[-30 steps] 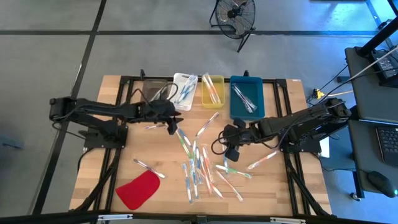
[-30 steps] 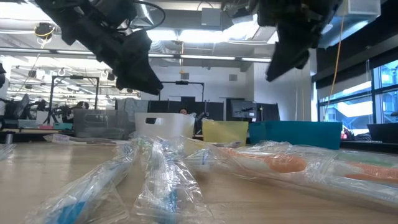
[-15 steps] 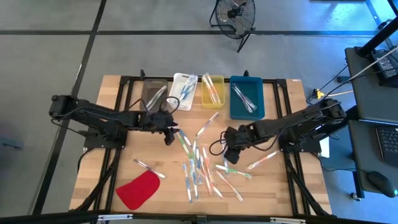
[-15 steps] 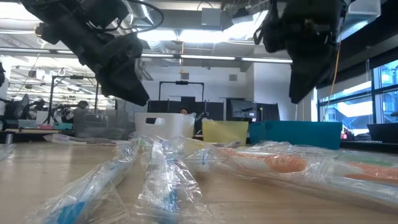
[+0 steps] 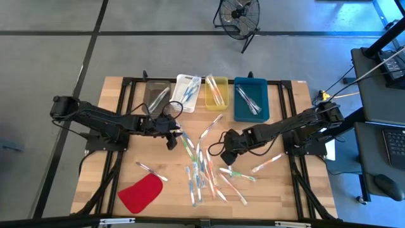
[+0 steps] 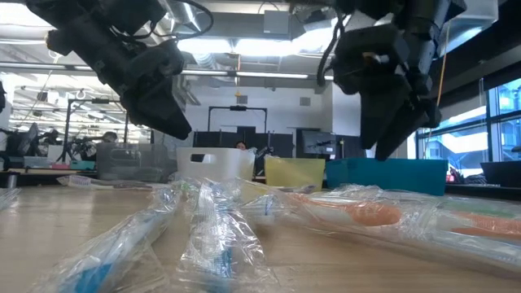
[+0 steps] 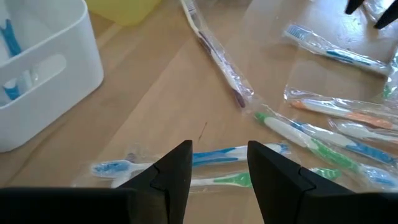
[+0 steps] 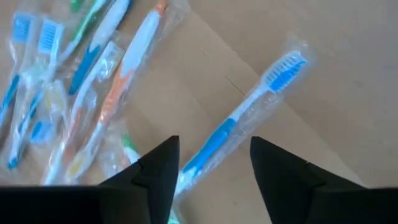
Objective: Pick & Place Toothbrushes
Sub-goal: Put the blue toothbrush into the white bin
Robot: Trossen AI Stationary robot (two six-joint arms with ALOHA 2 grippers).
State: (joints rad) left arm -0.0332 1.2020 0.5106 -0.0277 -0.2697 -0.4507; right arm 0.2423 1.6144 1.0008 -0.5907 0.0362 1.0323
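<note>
The right gripper (image 8: 211,171) stands with its jaws apart and nothing between them, hovering above a wrapped blue toothbrush (image 8: 239,127) that lies on the bare wooden table (image 5: 285,190), its bristle head pointing away from the fingers. In the high view this right gripper (image 5: 226,140) sits at the right edge of the scattered toothbrushes (image 5: 202,171) in the middle of the table. To pick cleanly, my judgement is that it should centre the blue handle between the two fingers, come straight down until the tips meet the wood on either side of the stick, and close across the narrow handle, not on the loose clear wrapper, which would likely slip. The neighbouring green toothbrush (image 8: 127,71) lies close beside it, so the fingers should stay clear of it. The left gripper (image 7: 217,165) is likewise parted and empty, poised over a blue toothbrush and a green one (image 7: 214,180) lying side by side just ahead of its tips; in the high view it (image 5: 171,130) hangs near the white bin (image 5: 188,84). It should settle on one of the pair. The clear bin (image 5: 156,96), yellow bin (image 5: 216,92) and blue bin (image 5: 250,100) along the far edge each already hold some brushes. A flat red piece (image 5: 140,194) lies near the front left.
</note>
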